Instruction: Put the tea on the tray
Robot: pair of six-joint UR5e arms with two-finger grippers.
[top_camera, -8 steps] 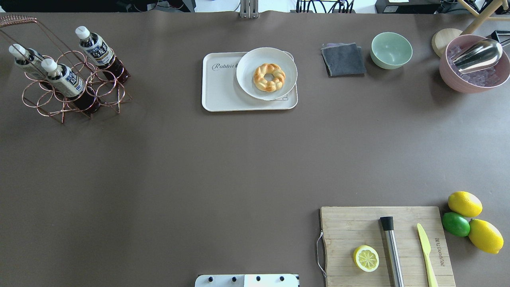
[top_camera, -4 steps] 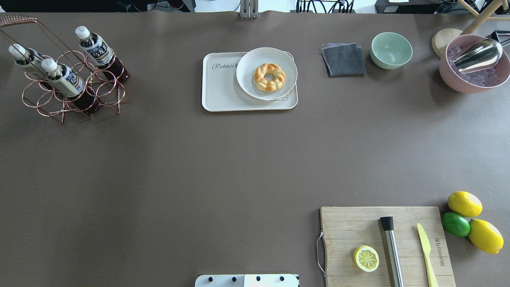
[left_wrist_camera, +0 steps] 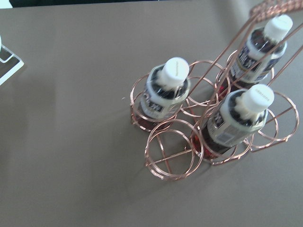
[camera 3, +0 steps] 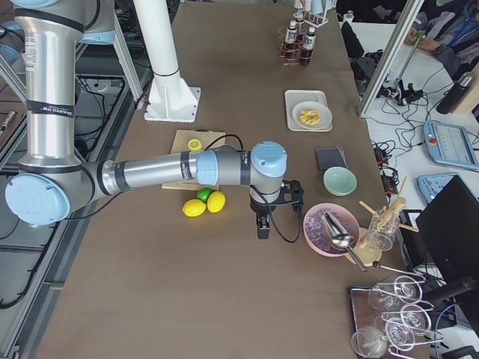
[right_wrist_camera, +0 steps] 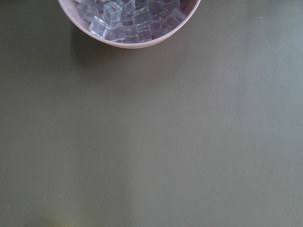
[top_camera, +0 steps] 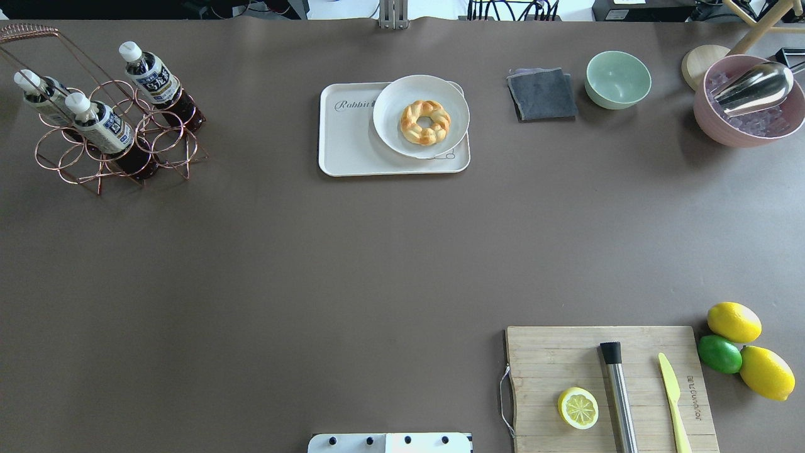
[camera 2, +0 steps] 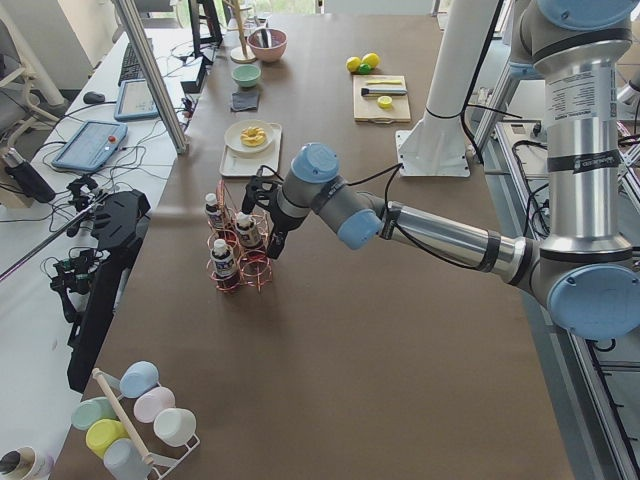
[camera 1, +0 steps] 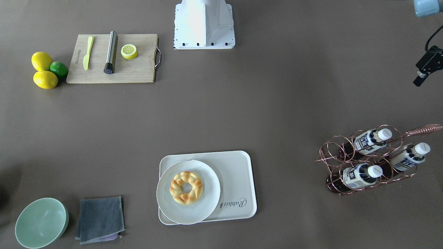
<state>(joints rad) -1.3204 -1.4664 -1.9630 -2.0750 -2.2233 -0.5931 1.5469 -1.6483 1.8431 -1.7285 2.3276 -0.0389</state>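
Three tea bottles stand in a copper wire rack [top_camera: 119,157] at the far left: one [top_camera: 154,75] at the back, one [top_camera: 41,94] at the left, one [top_camera: 100,123] in front. The left wrist view looks down on them [left_wrist_camera: 166,92]. The cream tray [top_camera: 352,148] with "Rabbit" script lies at the far middle. My left gripper [camera 2: 270,240] hangs just beside the rack, apart from the bottles; only part of it shows at the front-facing view's edge [camera 1: 420,77], but it is open. My right gripper [camera 3: 262,224] hangs near the pink bowl; it is open.
A white plate [top_camera: 390,119] with a ring pastry [top_camera: 426,121] covers the tray's right part; its left part is bare. A grey cloth [top_camera: 542,94], green bowl [top_camera: 617,78] and pink ice bowl [top_camera: 748,123] lie far right. A cutting board [top_camera: 566,358] and citrus [top_camera: 732,321] lie near right.
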